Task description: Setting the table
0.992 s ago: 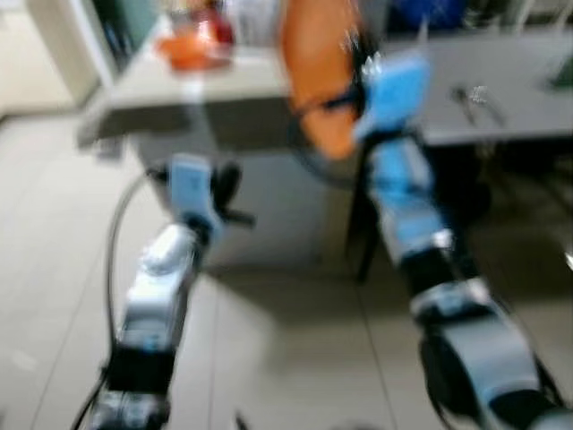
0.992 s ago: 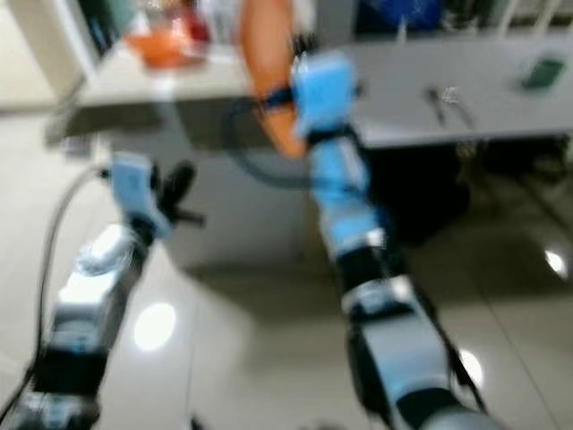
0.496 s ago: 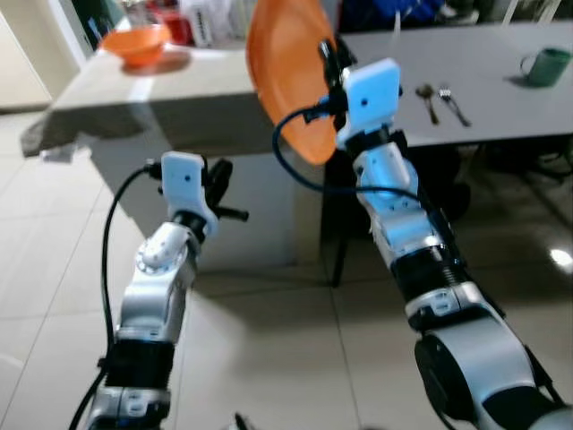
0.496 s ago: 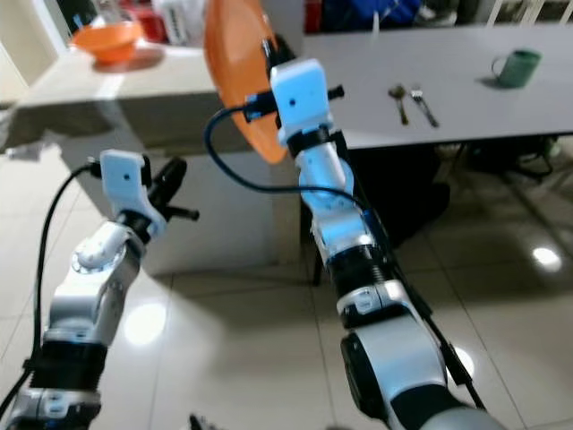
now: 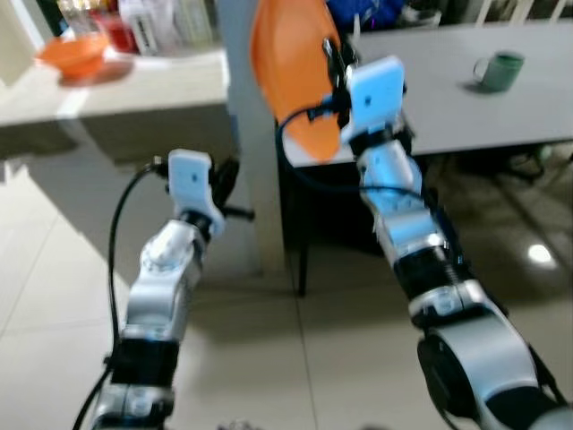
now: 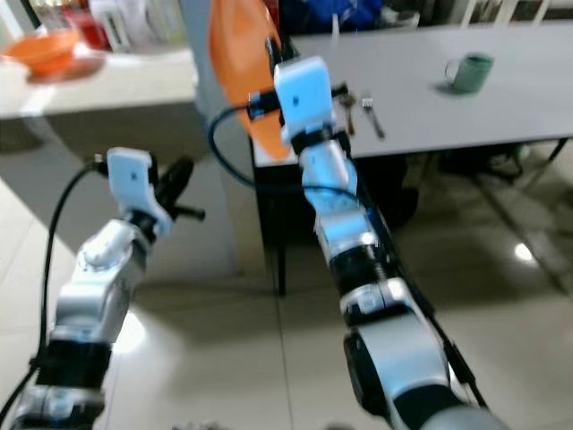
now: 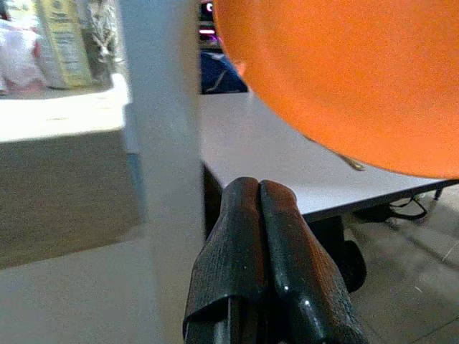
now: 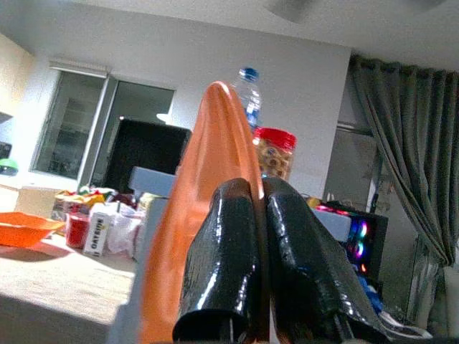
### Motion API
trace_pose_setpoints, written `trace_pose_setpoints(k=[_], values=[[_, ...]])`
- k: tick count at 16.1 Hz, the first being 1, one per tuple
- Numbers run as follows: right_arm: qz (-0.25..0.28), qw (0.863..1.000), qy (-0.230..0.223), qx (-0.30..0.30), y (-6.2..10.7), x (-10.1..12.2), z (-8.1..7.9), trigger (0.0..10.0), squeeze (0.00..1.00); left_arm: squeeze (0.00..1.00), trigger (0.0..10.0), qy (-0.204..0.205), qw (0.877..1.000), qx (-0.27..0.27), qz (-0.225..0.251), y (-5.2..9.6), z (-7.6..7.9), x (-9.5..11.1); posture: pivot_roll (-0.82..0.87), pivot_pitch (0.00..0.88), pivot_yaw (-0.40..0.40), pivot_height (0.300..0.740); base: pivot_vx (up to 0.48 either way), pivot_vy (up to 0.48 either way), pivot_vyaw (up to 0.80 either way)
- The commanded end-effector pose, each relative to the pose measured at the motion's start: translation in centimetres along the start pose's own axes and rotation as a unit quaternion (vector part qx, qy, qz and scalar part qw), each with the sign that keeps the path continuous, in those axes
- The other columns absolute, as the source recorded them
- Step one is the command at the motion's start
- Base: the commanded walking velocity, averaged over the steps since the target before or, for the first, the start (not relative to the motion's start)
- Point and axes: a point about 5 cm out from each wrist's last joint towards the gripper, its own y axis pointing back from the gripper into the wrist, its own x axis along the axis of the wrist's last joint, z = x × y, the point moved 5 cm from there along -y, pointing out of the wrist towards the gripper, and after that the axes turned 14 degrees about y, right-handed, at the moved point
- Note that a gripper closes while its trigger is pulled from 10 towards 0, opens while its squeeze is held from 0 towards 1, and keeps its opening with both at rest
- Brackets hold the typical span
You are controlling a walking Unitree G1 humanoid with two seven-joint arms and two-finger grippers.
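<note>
Orange plate [image 5: 291, 72] held on edge, upright, pinched at rim by right gripper [image 8: 247, 287], raised over near left corner of grey table [image 5: 448, 98]. Fork [image 6: 372, 116] and spoon just beside it on table near front edge, past plate; green mug [image 5: 497, 70] further right toward back. Left gripper [image 7: 262, 251] fingers pressed together, empty, low beside grey pillar [image 5: 251, 161]. Orange bowl [image 5: 73, 54] on counter [image 5: 116, 98] at left.

The orange plate [image 5: 291, 72] at upper centre looks smooth, matt plastic; the grey table [image 5: 466, 112] at upper right matt; the floor tiles [image 5: 349, 358] below glossy; the fingers [image 8: 229, 265] shiny black.
</note>
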Motion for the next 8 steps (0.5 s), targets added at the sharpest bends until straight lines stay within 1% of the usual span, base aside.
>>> trace_pose_setpoints(k=[1, 8], values=[[0.023, 0.999, 0.009, -0.021, -0.59, 1.03, 1.49, 0.0, 0.00, 0.00, 10.0, -0.001, 1.000, -0.011, 0.002, -0.26, 0.60, 0.19, -0.06, 0.000, 0.067, 0.740, 0.319, -0.352, 0.00], [0.018, 1.000, 0.008, -0.023, -0.64, 0.86, 1.61, 0.0, 0.00, 0.00, 10.0, -0.004, 1.000, -0.014, 0.003, -0.42, 0.82, 0.25, -0.06, 0.000, 0.068, 0.740, 0.322, -0.353, 0.00]])
